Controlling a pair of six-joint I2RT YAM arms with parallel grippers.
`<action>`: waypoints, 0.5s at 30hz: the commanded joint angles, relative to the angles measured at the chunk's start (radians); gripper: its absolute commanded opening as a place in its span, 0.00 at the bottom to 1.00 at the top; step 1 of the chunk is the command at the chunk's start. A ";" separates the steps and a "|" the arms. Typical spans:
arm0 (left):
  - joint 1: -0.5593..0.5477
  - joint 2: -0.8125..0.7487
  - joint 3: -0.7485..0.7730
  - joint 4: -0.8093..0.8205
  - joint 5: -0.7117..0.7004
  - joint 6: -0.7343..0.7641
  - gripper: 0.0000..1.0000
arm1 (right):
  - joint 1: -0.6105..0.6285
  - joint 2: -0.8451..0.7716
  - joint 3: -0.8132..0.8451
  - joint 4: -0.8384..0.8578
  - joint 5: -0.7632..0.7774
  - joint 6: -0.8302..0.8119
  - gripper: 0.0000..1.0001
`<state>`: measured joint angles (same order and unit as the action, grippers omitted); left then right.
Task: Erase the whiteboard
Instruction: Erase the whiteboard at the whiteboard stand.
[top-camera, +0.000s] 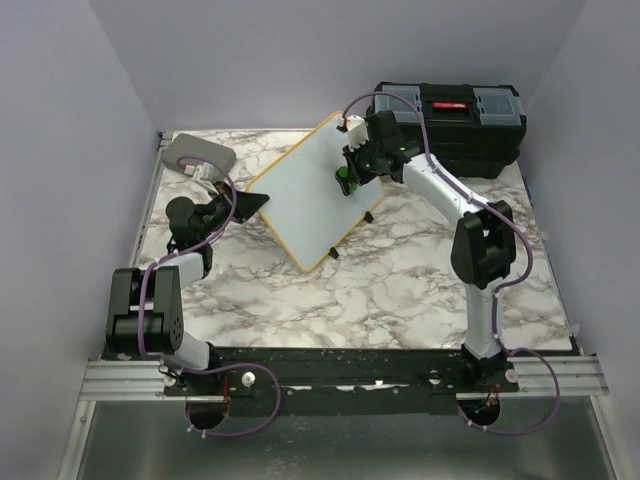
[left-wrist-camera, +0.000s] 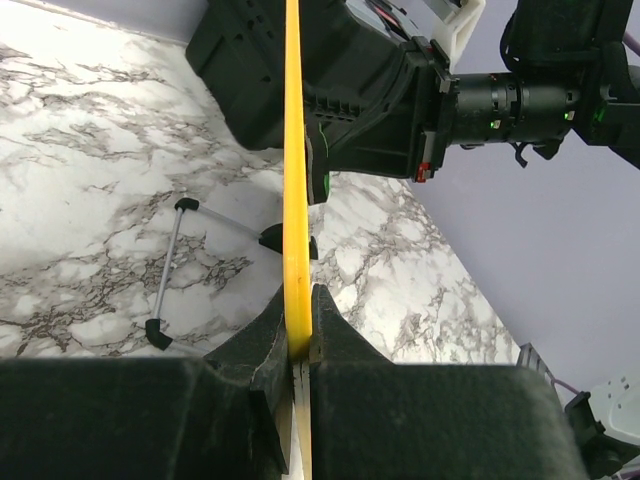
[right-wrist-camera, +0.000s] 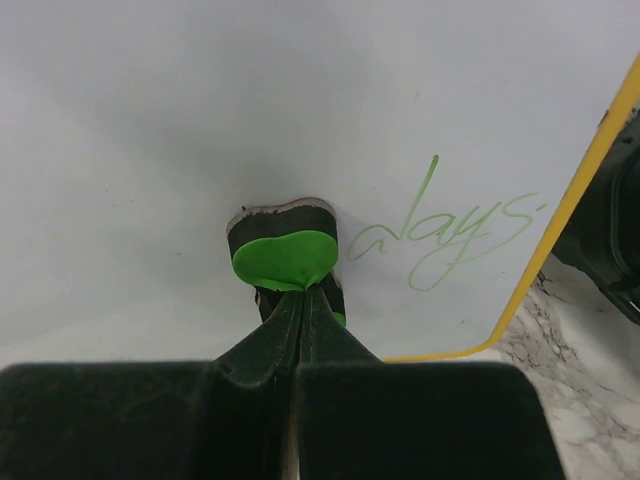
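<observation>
Yellow-framed whiteboard (right-wrist-camera: 200, 100) mostly clean; green cursive writing (right-wrist-camera: 450, 235) left. Right tool (right-wrist-camera: 300, 300) grips green eraser (right-wrist-camera: 285, 255); left tool (left-wrist-camera: 299, 320) clamps its edge.

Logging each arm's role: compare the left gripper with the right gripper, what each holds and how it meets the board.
The left gripper is shut on the yellow frame edge of the whiteboard; the right gripper is shut on a green eraser. The left gripper meets the board edge-on at its left corner; the right gripper faces the white surface, eraser against it beside green writing. Both are shut and work on the same board.
</observation>
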<state>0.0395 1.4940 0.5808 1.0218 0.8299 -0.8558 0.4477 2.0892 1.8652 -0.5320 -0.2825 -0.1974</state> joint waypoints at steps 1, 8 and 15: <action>-0.007 -0.008 0.010 -0.019 0.101 0.009 0.00 | 0.007 0.029 0.043 0.044 0.224 0.033 0.01; -0.007 -0.006 0.012 -0.016 0.103 0.007 0.00 | 0.006 0.060 0.083 0.018 0.187 0.019 0.00; -0.007 0.003 0.011 -0.003 0.104 0.000 0.00 | 0.012 0.050 0.067 -0.083 -0.235 -0.077 0.01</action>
<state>0.0399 1.4940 0.5808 1.0218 0.8310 -0.8562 0.4492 2.1178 1.9236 -0.5499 -0.2554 -0.2180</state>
